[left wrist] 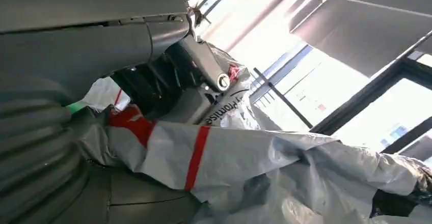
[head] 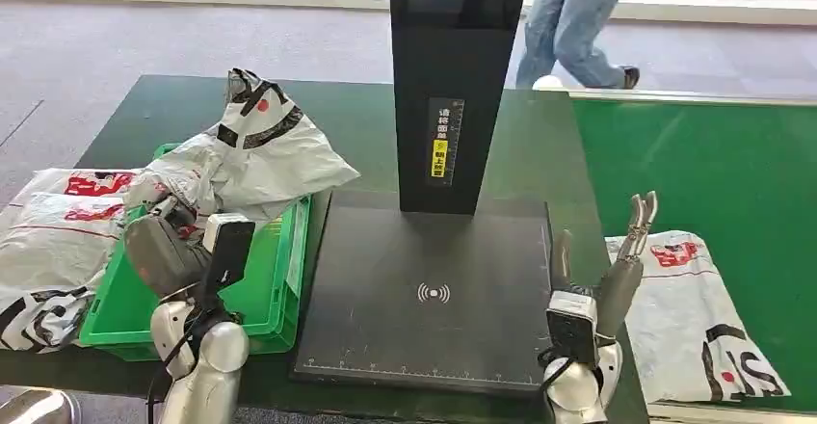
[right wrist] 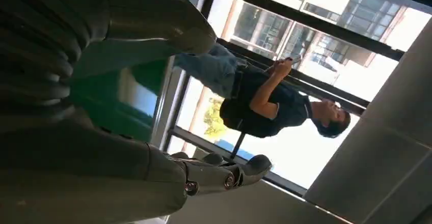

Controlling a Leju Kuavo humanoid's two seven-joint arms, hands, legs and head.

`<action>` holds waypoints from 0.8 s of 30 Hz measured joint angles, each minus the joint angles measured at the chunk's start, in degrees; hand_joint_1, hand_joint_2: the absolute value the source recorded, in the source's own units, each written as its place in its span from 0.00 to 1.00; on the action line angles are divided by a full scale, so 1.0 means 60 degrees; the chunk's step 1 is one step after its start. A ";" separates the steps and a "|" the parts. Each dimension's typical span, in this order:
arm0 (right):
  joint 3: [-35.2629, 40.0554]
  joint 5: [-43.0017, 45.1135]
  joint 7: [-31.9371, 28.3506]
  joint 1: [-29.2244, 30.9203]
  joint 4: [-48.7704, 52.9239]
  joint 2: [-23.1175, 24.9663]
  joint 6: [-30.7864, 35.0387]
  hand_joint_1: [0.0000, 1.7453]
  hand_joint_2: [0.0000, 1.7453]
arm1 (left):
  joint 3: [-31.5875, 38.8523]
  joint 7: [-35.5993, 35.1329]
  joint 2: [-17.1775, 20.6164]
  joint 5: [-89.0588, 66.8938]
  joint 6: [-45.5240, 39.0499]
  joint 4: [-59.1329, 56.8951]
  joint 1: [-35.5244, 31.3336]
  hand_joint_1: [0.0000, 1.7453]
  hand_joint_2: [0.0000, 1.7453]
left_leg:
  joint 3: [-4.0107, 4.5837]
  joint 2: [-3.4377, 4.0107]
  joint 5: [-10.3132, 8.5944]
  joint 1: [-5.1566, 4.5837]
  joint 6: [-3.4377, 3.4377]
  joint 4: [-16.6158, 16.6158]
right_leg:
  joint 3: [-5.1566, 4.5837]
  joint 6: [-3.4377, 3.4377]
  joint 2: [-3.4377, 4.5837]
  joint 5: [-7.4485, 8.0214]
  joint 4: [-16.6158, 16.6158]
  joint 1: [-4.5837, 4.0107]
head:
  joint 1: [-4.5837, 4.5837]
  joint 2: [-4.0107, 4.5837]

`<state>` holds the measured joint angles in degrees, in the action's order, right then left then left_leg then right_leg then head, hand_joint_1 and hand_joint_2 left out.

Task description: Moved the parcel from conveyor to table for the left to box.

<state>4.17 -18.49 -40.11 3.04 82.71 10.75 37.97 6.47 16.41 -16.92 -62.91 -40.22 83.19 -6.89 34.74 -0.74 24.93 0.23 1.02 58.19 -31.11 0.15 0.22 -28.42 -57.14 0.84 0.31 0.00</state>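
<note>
The left hand (head: pixel 169 226) grips a parcel (head: pixel 255 149) over the green box (head: pixel 275 289) at the worktop's (head: pixel 144 116) left edge; the right hand (head: pixel 617 270) holds nothing, fingers (head: pixel 641 214) apart and raised at the right edge. Another parcel (head: pixel 694 318) lies on the conveyor (head: pixel 713 169) just beside that hand. Risk: the held parcel overhangs the box's far rim, so release may leave it draped outside; more parcels (head: pixel 53 241) lie left of the box.
</note>
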 measured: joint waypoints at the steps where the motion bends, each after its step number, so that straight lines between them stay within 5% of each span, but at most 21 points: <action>1: 0.0000 -0.0018 0.0000 -0.0016 0.0011 0.0000 -0.0011 0.00 1.00 | 0.0000 -0.0119 0.0000 -0.0058 0.0000 -0.0011 0.0000 0.00 1.00 | 0.0000 0.0000 0.0000 0.0000 0.0000 0.0000 | 0.0000 0.0000 0.0000 0.0000 0.0000 0.0000 | 0.0000 0.0000; 24: 0.0000 -0.0156 0.0000 -0.0132 0.0106 0.0004 -0.0157 0.00 1.00 | 0.0000 -0.0604 0.0000 0.0095 0.0000 -0.0313 -0.0007 0.00 1.00 | 0.0000 0.0000 0.0000 0.0000 0.0000 0.0000 | 0.0000 0.0000 0.0000 0.0000 -0.0001 -0.0001 | 0.0000 0.0000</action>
<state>4.17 -19.43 -40.11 2.25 83.34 10.78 37.03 6.47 12.79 -16.92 -62.33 -40.22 81.31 -6.93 34.74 -0.74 24.93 0.23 1.03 58.19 -31.11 0.15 0.22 -28.42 -57.15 0.83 0.31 0.00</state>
